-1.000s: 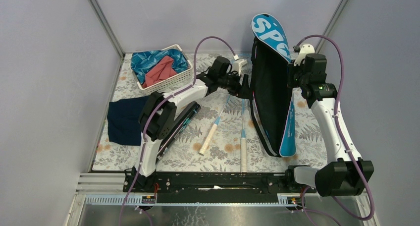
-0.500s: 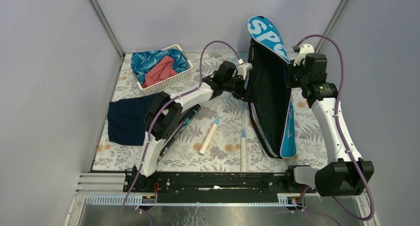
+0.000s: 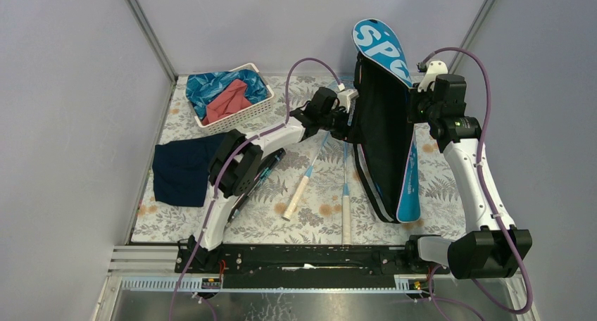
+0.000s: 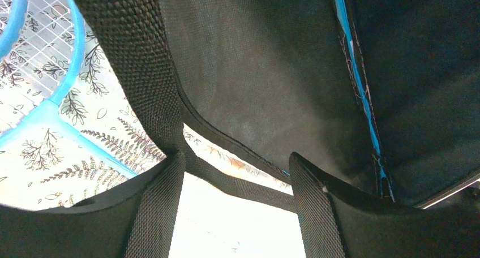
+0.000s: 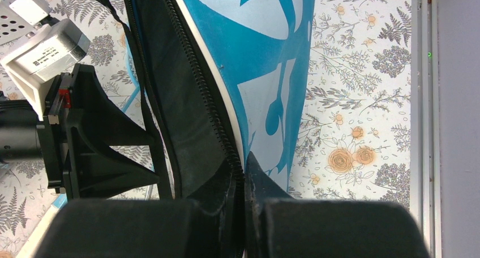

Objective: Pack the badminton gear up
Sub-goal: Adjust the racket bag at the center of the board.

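Right tool (image 5: 244, 213) pinches the bag (image 5: 266, 71) edge, holding it open above the bench (image 5: 368, 71); left tool (image 4: 235, 213), jaws apart, straddles its strap (image 4: 136, 71). A snagged strap could tug the bag from that thin pinch

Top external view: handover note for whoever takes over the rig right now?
Right gripper: shut on the edge of the blue bag, holding it up, open.
Left gripper: open at the bag's mouth, strap seen between the jaws, not gripped.
Two rackets and black tube lie on the table; shuttlecocks not visible.
Done: bag opened. Left: load all gear, close bag.
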Motion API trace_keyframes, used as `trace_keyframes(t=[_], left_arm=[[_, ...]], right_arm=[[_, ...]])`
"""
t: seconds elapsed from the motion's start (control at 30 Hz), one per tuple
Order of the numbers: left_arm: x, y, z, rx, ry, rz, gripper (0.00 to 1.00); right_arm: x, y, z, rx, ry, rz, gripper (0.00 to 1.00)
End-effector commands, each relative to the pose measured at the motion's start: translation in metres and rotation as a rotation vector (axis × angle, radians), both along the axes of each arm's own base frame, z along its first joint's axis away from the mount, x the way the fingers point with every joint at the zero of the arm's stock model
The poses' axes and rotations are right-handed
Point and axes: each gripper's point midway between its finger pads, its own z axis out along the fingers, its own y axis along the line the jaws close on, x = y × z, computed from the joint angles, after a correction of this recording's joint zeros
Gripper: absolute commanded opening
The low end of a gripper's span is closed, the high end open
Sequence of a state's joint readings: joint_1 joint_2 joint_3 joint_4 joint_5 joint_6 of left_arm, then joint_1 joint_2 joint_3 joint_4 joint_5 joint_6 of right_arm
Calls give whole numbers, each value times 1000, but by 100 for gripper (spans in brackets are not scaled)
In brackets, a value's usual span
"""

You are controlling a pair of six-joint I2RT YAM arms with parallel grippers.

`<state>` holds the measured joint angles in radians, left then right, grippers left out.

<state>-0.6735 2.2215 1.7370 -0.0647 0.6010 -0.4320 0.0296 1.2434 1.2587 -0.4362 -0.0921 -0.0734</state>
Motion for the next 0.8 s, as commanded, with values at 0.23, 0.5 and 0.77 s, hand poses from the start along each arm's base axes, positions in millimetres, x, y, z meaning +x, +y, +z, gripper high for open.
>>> trace_keyframes(t=[0.23, 0.5, 0.77], left_arm=[[-4, -5, 22, -42, -65, -21, 72], [-1, -11, 12, -29, -43, 1, 72], [8, -17, 1, -29, -30, 19, 72]], right_arm=[[2, 3, 38, 25, -120, 10, 0], [-1, 5, 38, 30, -114, 19, 0], [-5, 8, 41, 43, -118, 33, 0]])
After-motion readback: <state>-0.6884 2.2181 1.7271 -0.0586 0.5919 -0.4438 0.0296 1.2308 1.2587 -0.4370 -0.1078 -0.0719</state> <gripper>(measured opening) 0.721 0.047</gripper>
